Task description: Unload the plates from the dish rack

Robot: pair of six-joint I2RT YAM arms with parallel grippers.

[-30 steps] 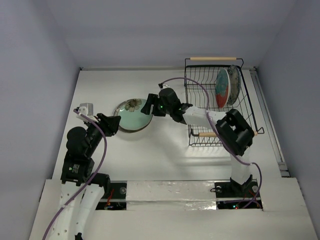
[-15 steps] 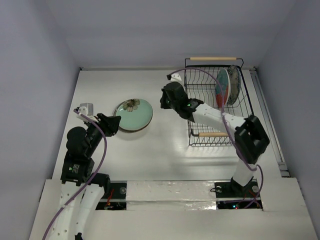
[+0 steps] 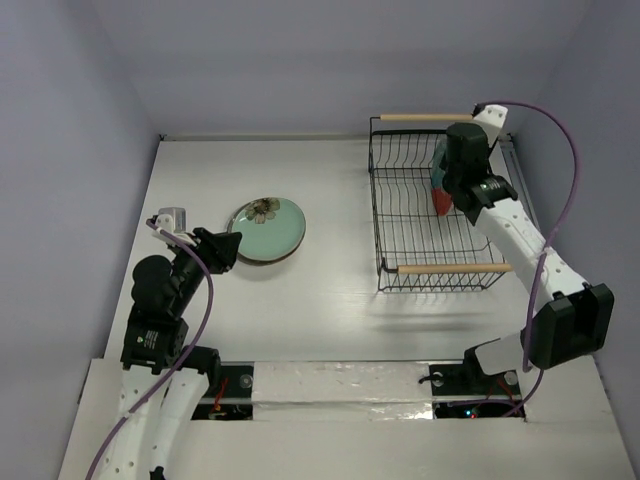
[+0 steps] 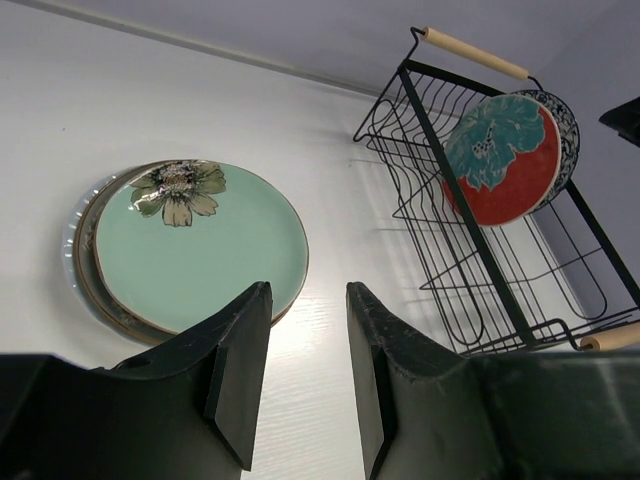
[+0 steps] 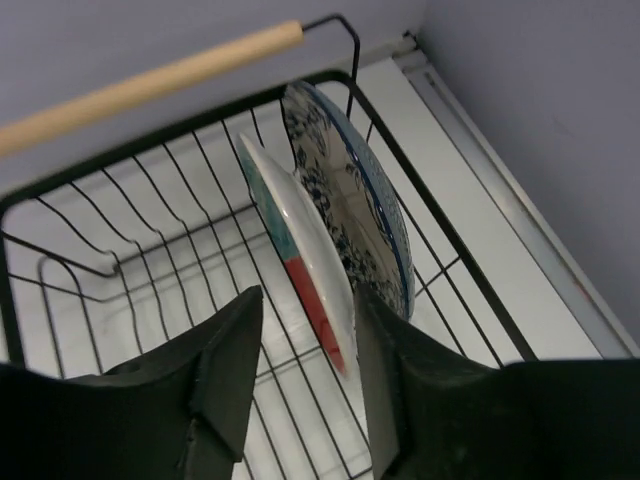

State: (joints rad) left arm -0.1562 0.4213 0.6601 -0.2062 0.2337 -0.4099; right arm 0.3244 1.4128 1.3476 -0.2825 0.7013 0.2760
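At the left of the overhead view the left gripper [image 3: 228,247] hovers above the white table [image 3: 330,300]. Its jaws are part-spread with nothing between them (the wrist view shows only table and plate edge through the gap). Just right of it a stack lies flat: a round pale green ceramic plate with a flower motif [image 3: 268,228] on top, then a grey-brown plate [image 4: 103,298] and a pale plate [image 4: 70,250] with a patterned rim, of which only rims show.

Right of centre stands the rectangular black wire dish rack [image 3: 400,205]. Its long axis runs top to bottom of the frame, with its two light wooden rod handles [image 3: 427,117] crosswise at the ends. In its upper right corner two plates stand on edge, painted faces turned left: a teal-and-red-orange plate [image 5: 300,235] and, close behind it, a white plate with blue floral pattern [image 5: 350,210]. From above, the right arm [image 3: 510,225] covers most of both. The right gripper [image 5: 307,300] hangs over them with jaws spread and the teal-and-red-orange plate's top rim between its fingers; I cannot tell whether they touch it.
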